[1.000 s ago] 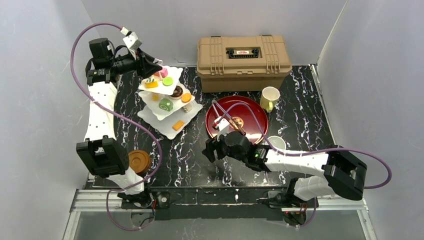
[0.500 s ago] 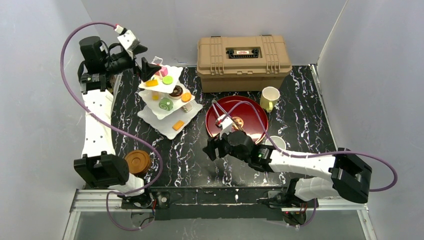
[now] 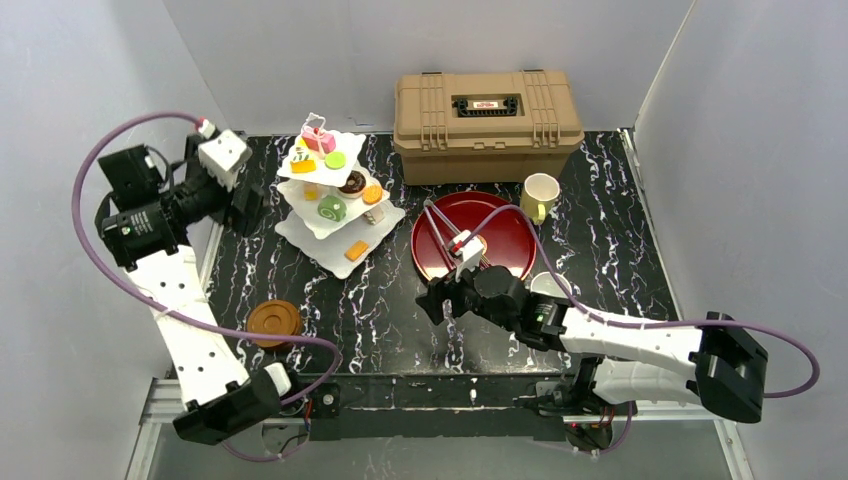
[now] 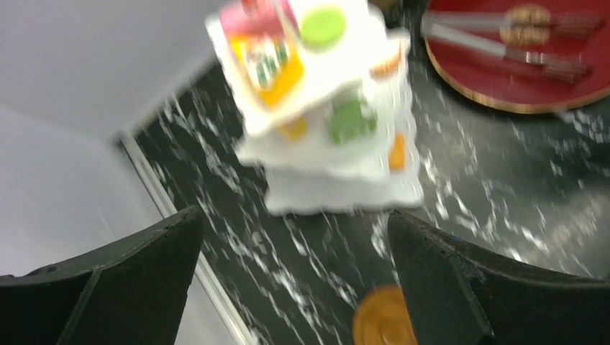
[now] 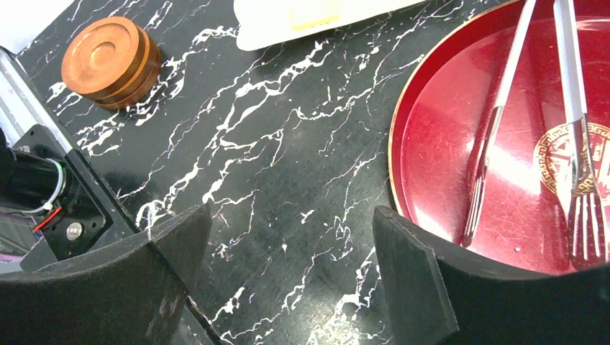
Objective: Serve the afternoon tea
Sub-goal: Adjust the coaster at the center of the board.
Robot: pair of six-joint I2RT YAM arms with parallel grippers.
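Note:
The white three-tier stand (image 3: 383,216) stands at the back left, loaded with toy pastries: a pink cake (image 3: 321,140) and a green one (image 3: 335,160) on top, a green roll (image 3: 331,209) in the middle. My left gripper (image 3: 250,207) hangs open and empty to the stand's left; its view is blurred, with the stand (image 4: 345,187) ahead. The right gripper (image 3: 437,302) is open over bare table left of the red tray (image 3: 505,232). The cream-yellow mug (image 3: 540,196) stands behind that tray. The white mug (image 3: 549,285) is partly hidden by my right arm. Brown coasters (image 3: 275,320) are stacked front left.
A tan plastic case (image 3: 487,110) sits at the back. Fork-ended tongs (image 5: 496,136) lie in the red tray (image 5: 446,172). The coaster stack (image 5: 108,61) lies far left in the right wrist view. Grey walls close in left, right and behind.
My left gripper opened at the stand's top tier, leaving the pink cake there, and drew back to the left. The right gripper opened wider and rose slightly.

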